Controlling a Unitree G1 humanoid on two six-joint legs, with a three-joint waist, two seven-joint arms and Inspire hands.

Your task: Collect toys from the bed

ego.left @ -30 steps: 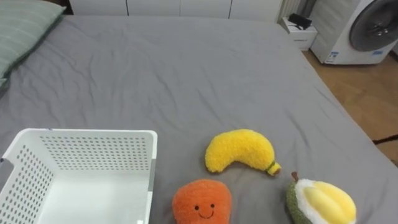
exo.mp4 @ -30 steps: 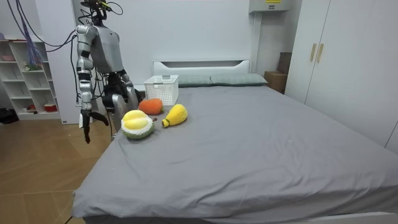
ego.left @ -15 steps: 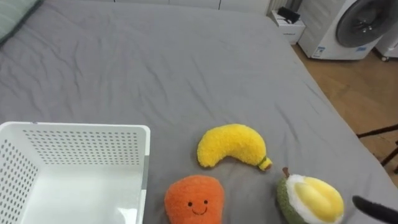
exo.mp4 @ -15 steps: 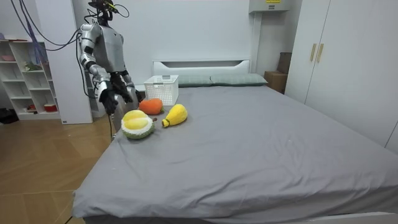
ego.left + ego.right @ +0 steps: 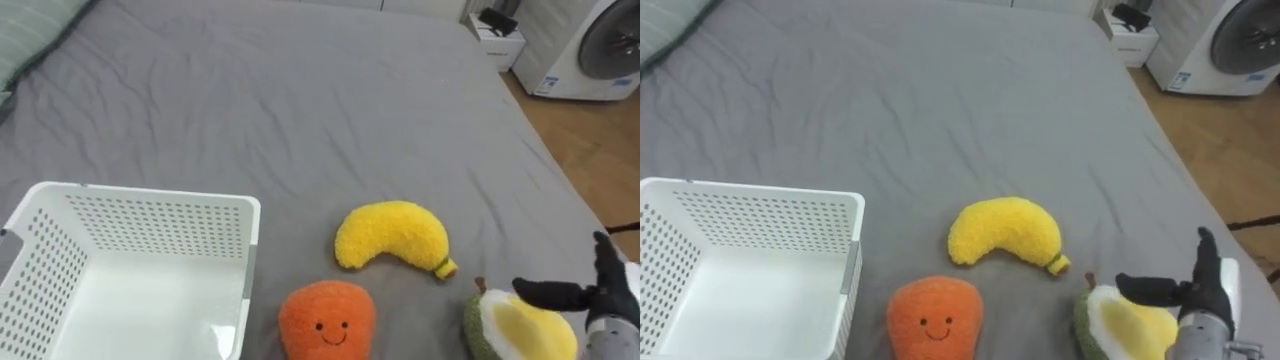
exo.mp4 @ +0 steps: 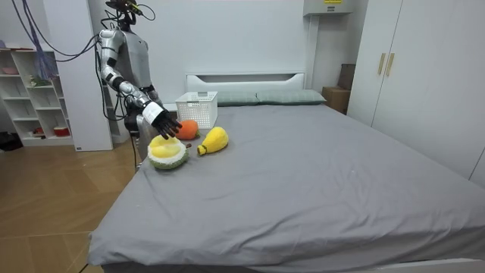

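**While the white basket (image 5: 150, 228) stands empty, the right hand (image 5: 603, 296) hovers at the nearest toy**

As the robot stands at the side of the bed (image 5: 300, 100), its right hand is stretched out low over the mattress edge. The fingers are straight and spread, and the hand grips nothing. The thumb points across the top of the durian toy (image 5: 518, 328), which lies directly under and just to the left of the hand. Whether the thumb touches the plush cannot be told.

Farther left of the hand, and a little beyond it, the yellow banana toy (image 5: 392, 238) lies on the grey cover, near the durian but apart from it. Left again, and closer to the robot, sits the orange toy (image 5: 327, 320) with its smiling face up. The basket is farthest from the hand, just beside the orange toy.

Judging by this, the collecting has barely begun. All three toys lie on the bed and none is in the basket. What is left is to close on the durian, carry it left past the other two toys to the basket, then fetch the banana and the orange one.
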